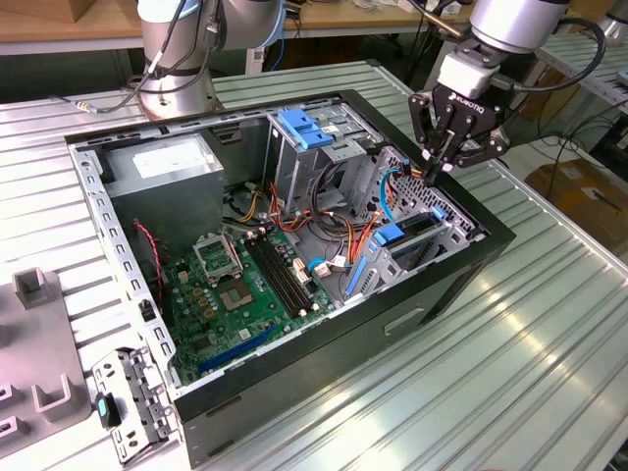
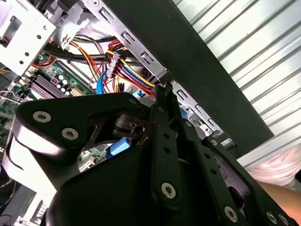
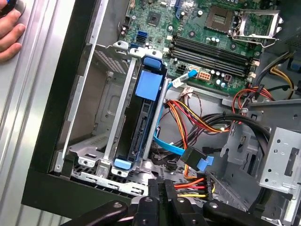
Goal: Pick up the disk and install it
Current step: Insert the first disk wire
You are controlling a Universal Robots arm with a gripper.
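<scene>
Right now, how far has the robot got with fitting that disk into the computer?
Mostly done, it seems: the disk stands in its metal bay inside the case, blue rails showing. The hand holds a small cable plug, its fingers nearly closed, just above that bay. Left: I cannot tell whether the disk is pushed fully home, and the blue cable's plug lies loose beside it.

Robotics lab or workshop: open computer case [image 1: 294, 245] on a ribbed aluminium table [image 1: 549, 324], robot arm base [image 1: 177, 59], wooden benches [image 1: 59, 25] behind.
</scene>
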